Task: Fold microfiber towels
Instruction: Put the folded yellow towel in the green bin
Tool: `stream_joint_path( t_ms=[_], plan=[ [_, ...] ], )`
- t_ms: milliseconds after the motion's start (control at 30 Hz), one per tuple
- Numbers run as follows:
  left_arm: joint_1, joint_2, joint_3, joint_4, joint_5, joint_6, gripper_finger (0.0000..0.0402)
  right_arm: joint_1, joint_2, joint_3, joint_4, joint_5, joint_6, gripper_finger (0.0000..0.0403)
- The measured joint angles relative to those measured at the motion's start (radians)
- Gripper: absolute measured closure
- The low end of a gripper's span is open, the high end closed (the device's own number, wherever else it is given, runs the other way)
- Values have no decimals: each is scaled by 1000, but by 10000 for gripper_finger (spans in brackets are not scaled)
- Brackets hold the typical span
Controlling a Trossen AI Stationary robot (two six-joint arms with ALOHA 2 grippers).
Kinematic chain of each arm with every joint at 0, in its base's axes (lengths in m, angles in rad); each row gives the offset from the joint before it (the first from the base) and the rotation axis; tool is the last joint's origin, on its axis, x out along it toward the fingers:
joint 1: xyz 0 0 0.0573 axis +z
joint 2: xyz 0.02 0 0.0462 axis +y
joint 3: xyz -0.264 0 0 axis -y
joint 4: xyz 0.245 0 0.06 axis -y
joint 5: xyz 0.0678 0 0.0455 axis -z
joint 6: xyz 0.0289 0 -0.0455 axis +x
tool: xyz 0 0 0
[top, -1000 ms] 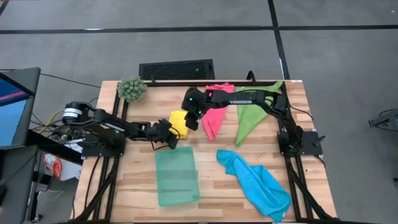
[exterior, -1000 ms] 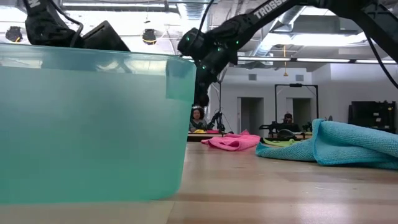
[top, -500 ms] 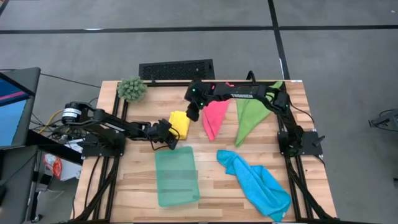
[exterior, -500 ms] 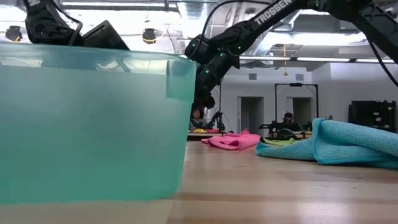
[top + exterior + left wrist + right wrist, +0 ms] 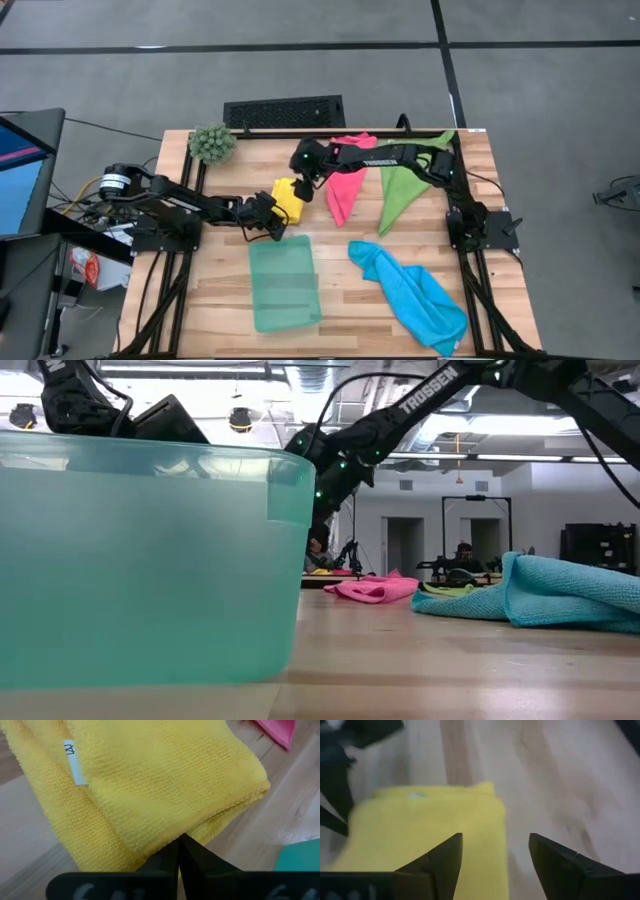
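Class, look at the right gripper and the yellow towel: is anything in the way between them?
Nothing visible. The right gripper hangs open directly over the yellow towel, with only bare tabletop beside it. The left gripper is shut on the towel's near edge, at the opposite side, not in the right gripper's path.

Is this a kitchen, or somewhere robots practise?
Probably a robot lab or workshop, not a kitchen: a wooden table on a metal frame stands on a bare grey floor, and the low view shows people at other workstations in a big hall.
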Motion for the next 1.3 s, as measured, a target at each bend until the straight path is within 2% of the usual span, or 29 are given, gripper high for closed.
stream_joint_path(
  t_ms=[233, 400, 500, 667, 867, 1000, 1100, 1300],
  plan=[
    [0, 0, 0, -1, 2, 18, 402, 4, -1, 64, -73, -25, 129, 162],
    [5, 0, -1, -2, 7, 62, 402, -6, -5, 222, -317, -26, 125, 163],
    [22, 5, -1, -2, 44, 79, 402, -11, -14, 275, -399, -27, 86, 163],
    [57, 7, -1, -5, 112, 127, 402, -41, -8, 255, -473, -31, 76, 163],
    [81, 7, -1, -11, 186, 241, 402, -73, -1, 157, -454, -127, 111, 163],
    [90, 4, -1, 1, 280, 262, 402, -72, 0, 136, -454, -115, 110, 163],
    [89, -34, -5, -8, 317, 220, 401, -69, -3, 139, -452, -131, 116, 163],
    [90, -191, -6, -111, 289, 151, 401, -79, -28, 139, -476, -234, 163, 163]
  ],
)
